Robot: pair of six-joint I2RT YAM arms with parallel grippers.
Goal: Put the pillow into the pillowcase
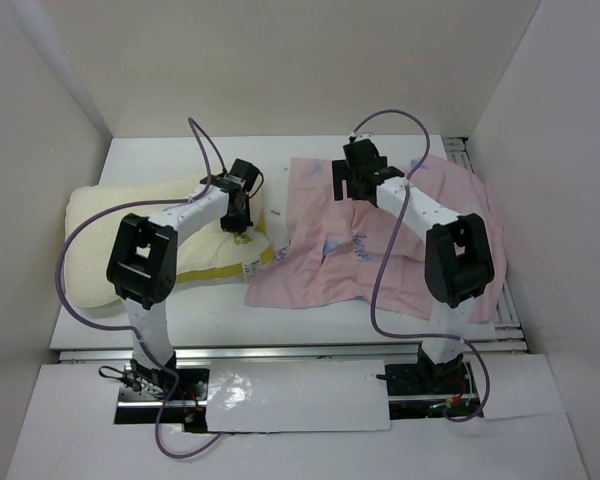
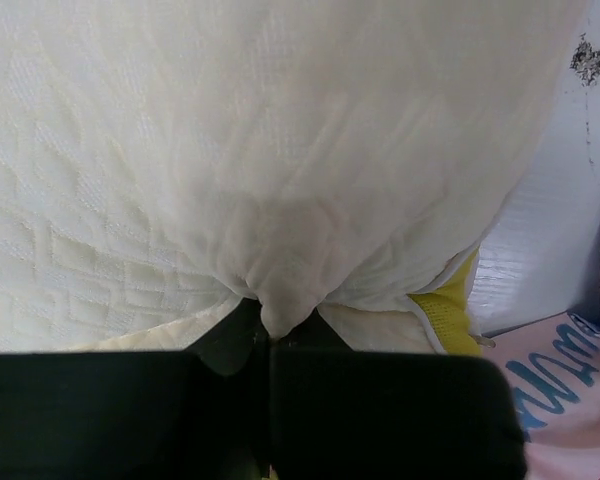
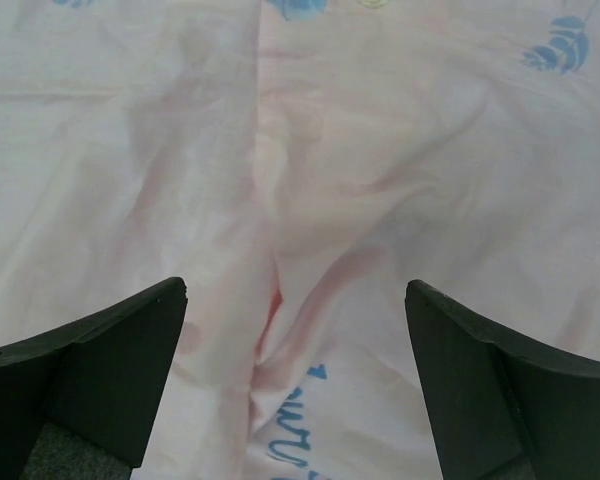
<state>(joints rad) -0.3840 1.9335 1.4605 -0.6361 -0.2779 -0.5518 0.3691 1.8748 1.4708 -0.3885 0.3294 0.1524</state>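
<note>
Pillow (image 1: 105, 230): left half of table (image 1: 310, 325), its right edge pinched in clenched left gripper (image 2: 270, 330), likely for dragging. Pillowcase (image 1: 320, 270): crumpled just beside, pink side up; right gripper (image 3: 296, 300) spread above, holding nothing.

The left arm (image 1: 192, 212) and right arm (image 1: 425, 210) are built of slim white links joined by blocky black housings. A thin purple cable (image 1: 395, 112) loops along each. The fingers (image 3: 100, 370) are matte black wedges.
</note>
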